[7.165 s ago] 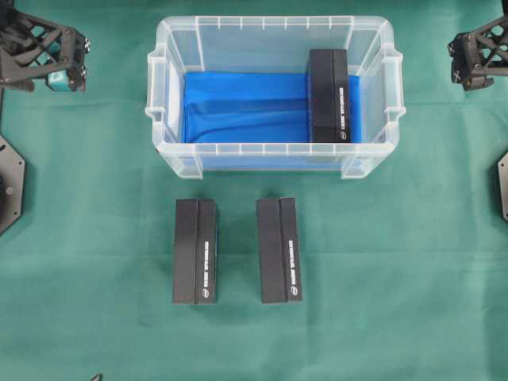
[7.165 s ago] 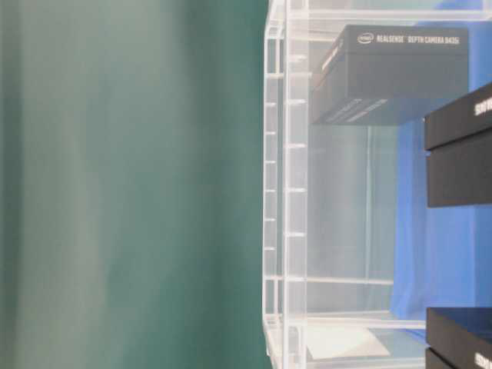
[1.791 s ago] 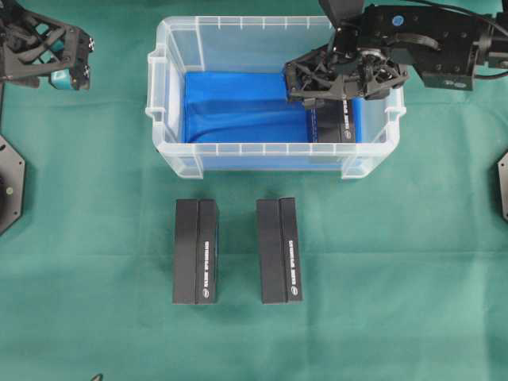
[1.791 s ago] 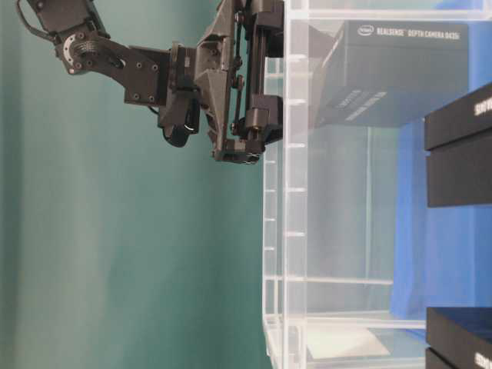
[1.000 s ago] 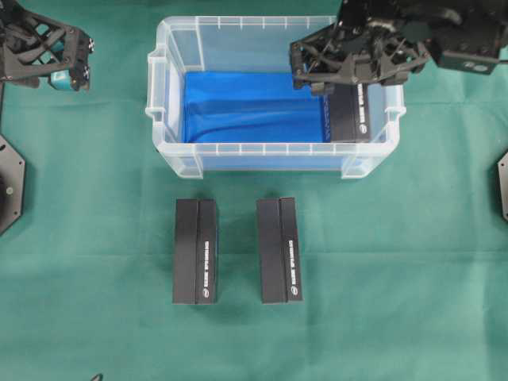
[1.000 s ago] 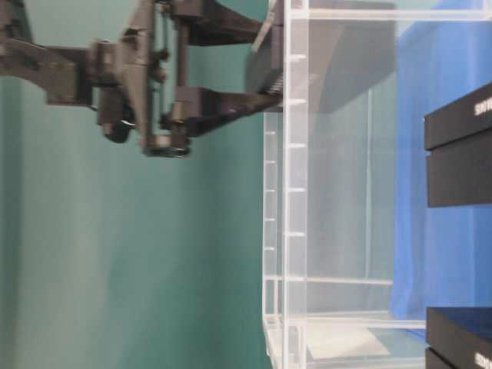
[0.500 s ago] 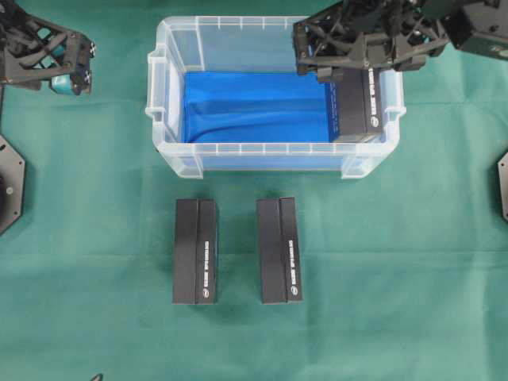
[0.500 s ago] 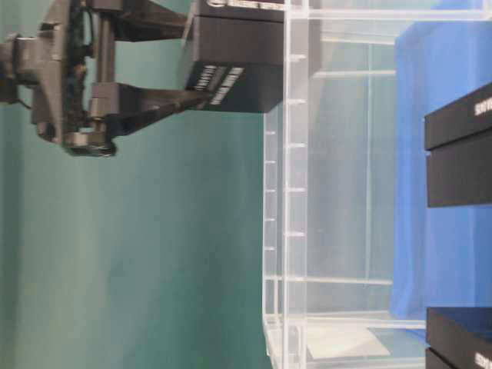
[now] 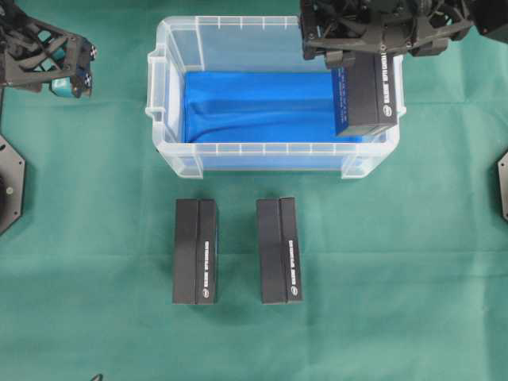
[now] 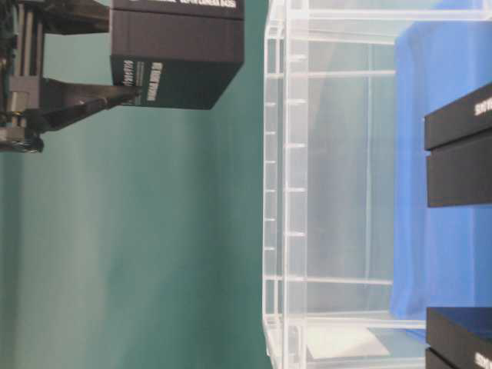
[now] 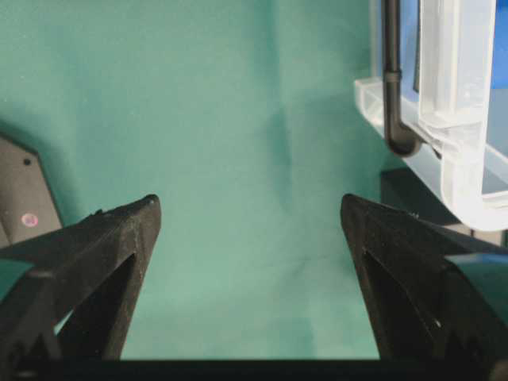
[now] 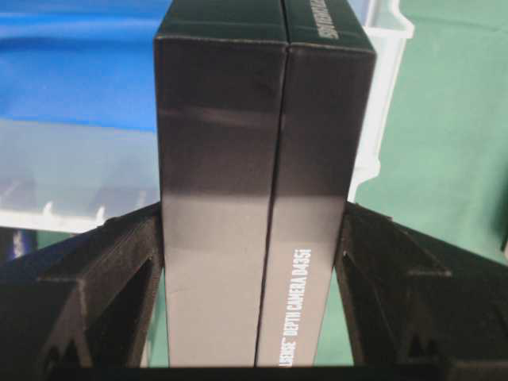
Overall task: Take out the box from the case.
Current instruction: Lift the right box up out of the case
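Note:
A long black box (image 9: pixel 365 91) hangs above the right end of the case (image 9: pixel 163 87), a clear plastic bin with a blue lining. My right gripper (image 9: pixel 361 57) is shut on the box, one finger pressed on each long side. The right wrist view shows the box (image 12: pixel 262 198) clamped between the fingers of my right gripper (image 12: pixel 254 210), with the case (image 12: pixel 71 175) below. In the table-level view the box (image 10: pixel 177 54) is clear of the case wall (image 10: pixel 284 192). My left gripper (image 9: pixel 63 71) rests far left, and the left wrist view shows it (image 11: pixel 250 210) open and empty.
Two more black boxes (image 9: pixel 195 251) (image 9: pixel 279 250) lie side by side on the green cloth in front of the case. Black base plates sit at the left edge (image 9: pixel 8 182) and right edge (image 9: pixel 502 186). A case corner (image 11: pixel 452 119) shows in the left wrist view.
My right gripper has lifted the box straight up out of the case, from below the rim to well above it. The left arm has barely moved.

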